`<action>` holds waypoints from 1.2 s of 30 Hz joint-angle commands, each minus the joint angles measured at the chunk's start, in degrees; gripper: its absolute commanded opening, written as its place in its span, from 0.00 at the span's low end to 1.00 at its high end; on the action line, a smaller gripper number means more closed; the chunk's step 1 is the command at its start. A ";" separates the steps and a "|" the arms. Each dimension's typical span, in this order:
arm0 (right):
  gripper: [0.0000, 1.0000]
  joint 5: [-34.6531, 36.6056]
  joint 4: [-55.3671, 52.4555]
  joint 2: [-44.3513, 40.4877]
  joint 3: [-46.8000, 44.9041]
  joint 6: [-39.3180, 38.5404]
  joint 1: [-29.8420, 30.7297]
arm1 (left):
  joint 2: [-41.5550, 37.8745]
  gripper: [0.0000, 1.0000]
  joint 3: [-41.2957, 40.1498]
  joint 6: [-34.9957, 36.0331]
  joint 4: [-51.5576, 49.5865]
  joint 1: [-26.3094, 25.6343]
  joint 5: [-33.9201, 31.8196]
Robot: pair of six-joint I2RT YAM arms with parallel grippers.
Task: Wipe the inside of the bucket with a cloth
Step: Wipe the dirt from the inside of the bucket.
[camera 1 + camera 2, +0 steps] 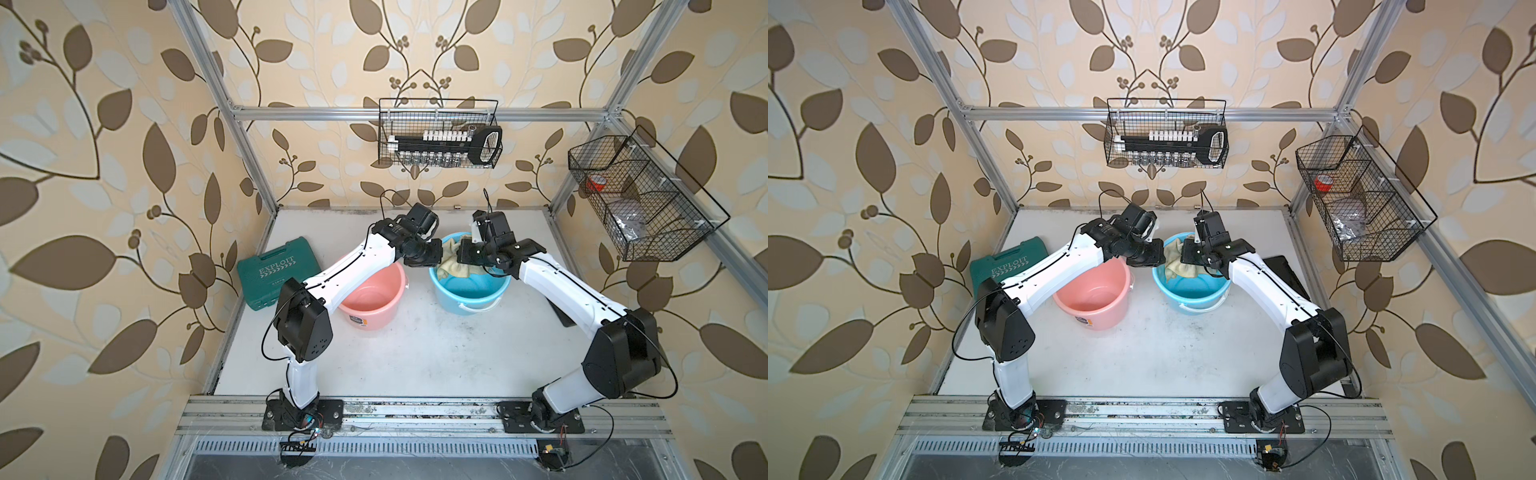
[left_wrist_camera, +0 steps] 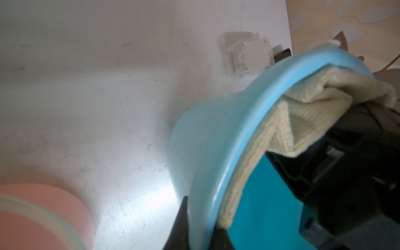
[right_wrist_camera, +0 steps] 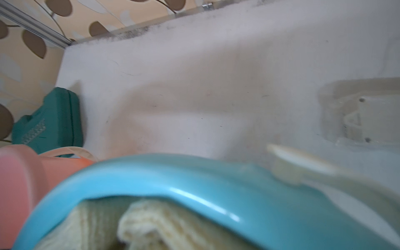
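The cloth [image 1: 448,266], pale yellow terry, lies bunched inside the blue bucket [image 1: 457,306]. It is pressed up against the inner wall on the side toward the pink bucket [image 1: 374,299], with one folded edge running along just under the rim. In the right wrist view it fills the space below the blue rim, blurred.

The left tool [image 2: 201,214] is closed on the blue bucket's rim, one dark finger outside the wall and one inside. The cloth's lower corner touches the inner finger, but I cannot tell whether it is caught in that pinch. The right tool [image 1: 461,257] is at the bucket's rim, over the cloth. Its jaws are closed but hidden by its own black body and by folds of cloth, so whether they hold the cloth cannot be told.

Both buckets stand side by side, near each other, on the scuffed white desk [image 1: 415,353]. The pink one bears a small sticker [image 1: 359,322], too small to read.

To the left of it the left arm partly covers a green case [image 1: 280,272] lettered "EXPLOIT" over a row of chevrons; the smaller print beneath is illegible. A dark flat thing [image 1: 1281,270] lies mostly hidden under the right arm.

A wire basket [image 1: 440,133] on the back rail holds a rack of sockets. A second basket [image 1: 640,199] on the side rail holds a red roll [image 1: 597,183] and items I cannot make out.
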 commanded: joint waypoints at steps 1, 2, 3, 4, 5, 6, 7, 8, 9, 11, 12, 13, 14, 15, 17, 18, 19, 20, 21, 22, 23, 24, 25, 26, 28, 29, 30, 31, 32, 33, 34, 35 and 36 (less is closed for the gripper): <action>0.00 -9.13 7.03 1.58 0.95 -0.87 1.34 | -4.04 0.00 1.05 -0.65 2.74 -0.27 4.19; 0.00 -12.66 8.93 1.60 0.68 -1.53 1.45 | -3.65 0.00 1.69 -0.64 2.37 -0.22 4.10; 0.00 -15.16 10.08 1.56 0.44 -1.84 1.72 | -3.30 0.00 2.16 -0.74 2.07 -0.23 4.16; 0.00 -16.24 10.28 1.59 0.55 -2.38 1.76 | -3.04 0.00 2.45 -0.81 1.92 -0.22 4.29; 0.00 -15.32 9.14 1.63 1.04 -2.95 2.09 | -2.82 0.00 2.61 -0.89 1.78 -0.22 4.43; 0.00 -12.98 7.69 1.59 1.58 -3.50 2.21 | -2.80 0.00 2.50 -1.03 1.89 -0.22 4.35; 0.00 -10.24 6.40 1.46 1.88 -3.87 2.20 | -2.84 0.00 2.22 -1.21 2.17 -0.22 4.37; 0.00 -6.65 5.12 1.14 2.00 -4.22 2.17 | -3.06 0.00 1.91 -1.31 2.31 -0.22 4.28; 0.00 -2.65 4.02 0.65 1.93 -4.50 2.13 | -3.17 0.00 1.75 -1.27 2.16 -0.24 3.96; 0.00 7.13 0.61 -0.35 2.17 -3.83 2.13 | -3.33 0.00 1.55 -1.25 1.38 -0.22 2.50; 0.00 11.65 -0.56 -1.01 1.97 -3.38 1.92 | -3.33 0.00 1.73 -1.04 0.72 -0.22 1.55; 0.00 14.83 -1.56 -1.61 1.75 -3.11 1.87 | -3.33 0.00 1.92 -0.85 0.20 -0.22 0.61; 0.00 18.65 -2.71 -2.27 1.59 -2.76 1.86 | -3.41 0.00 2.08 -0.78 -0.43 -0.22 -0.60; 0.00 21.94 -4.06 -2.90 1.35 -2.30 1.86 | -3.58 0.00 2.25 -0.64 -0.91 -0.22 -2.10; 0.00 26.30 -6.35 -3.78 0.96 -1.97 1.83 | -3.98 0.00 2.31 -0.47 -1.50 -0.23 -4.98; 0.00 28.17 -7.83 -4.05 1.03 -1.84 1.92 | -4.05 0.00 2.50 -0.60 -1.91 -0.18 -6.51; 0.00 29.74 -9.42 -4.30 1.13 -1.93 1.95 | -4.14 0.00 2.61 -0.52 -2.09 -0.17 -7.56; 0.00 30.14 -10.28 -4.58 0.96 -2.47 1.95 | -4.19 0.00 2.89 -0.25 -2.17 -0.05 -8.25; 0.00 30.10 -10.97 -4.80 0.72 -3.13 1.97 | -4.20 0.00 3.22 -0.11 -2.18 -0.05 -8.99; 0.00 29.93 -11.40 -5.05 0.45 -3.92 2.13 | -4.08 0.00 3.55 0.11 -2.09 0.02 -9.31; 0.00 29.41 -11.78 -5.22 0.14 -5.08 2.36 | -3.75 0.00 4.22 0.33 -2.28 0.09 -9.34; 0.00 28.60 -12.10 -5.39 -0.12 -6.77 2.60 | -3.35 0.00 4.94 0.52 -2.68 0.21 -9.25; 0.00 27.95 -12.58 -5.38 -0.35 -7.94 2.78 | -2.97 0.00 5.56 0.69 -2.95 0.30 -8.98; 0.00 26.99 -13.21 -5.23 -0.38 -9.46 2.95 | -2.57 0.00 6.15 0.73 -3.30 0.31 -8.71; 0.00 22.88 -14.04 -4.70 -0.32 -12.59 3.09 | -2.20 0.00 6.57 0.94 -3.32 0.43 -8.42; 0.00 19.76 -14.15 -4.36 -0.32 -14.08 3.18 | -2.19 0.00 6.56 0.96 -3.15 0.48 -8.19; 0.00 16.43 -14.30 -3.88 -0.20 -15.31 3.33 | -2.01 0.00 6.52 1.02 -2.99 0.53 -7.94; 0.00 13.59 -14.54 -3.33 0.18 -16.27 3.45 | -1.93 0.00 6.47 1.01 -2.88 0.57 -7.71; 0.00 11.12 -15.46 -2.32 0.92 -16.92 3.76 | -1.83 0.00 6.49 0.97 -2.88 0.57 -7.53; 0.00 8.69 -16.19 -1.23 1.82 -17.68 4.16 | -1.82 0.00 6.47 0.95 -2.88 0.63 -7.59; 0.00 6.81 -16.92 -0.23 2.61 -18.13 4.44 | -1.79 0.00 6.24 0.95 -2.73 0.63 -7.46; 0.00 3.80 -17.24 0.92 3.41 -18.96 4.77 | -1.97 0.00 6.13 0.83 -2.55 0.70 -7.32; 0.00 1.76 -17.70 2.08 4.26 -19.52 5.17 | -1.95 0.00 6.11 0.78 -2.37 0.86 -7.09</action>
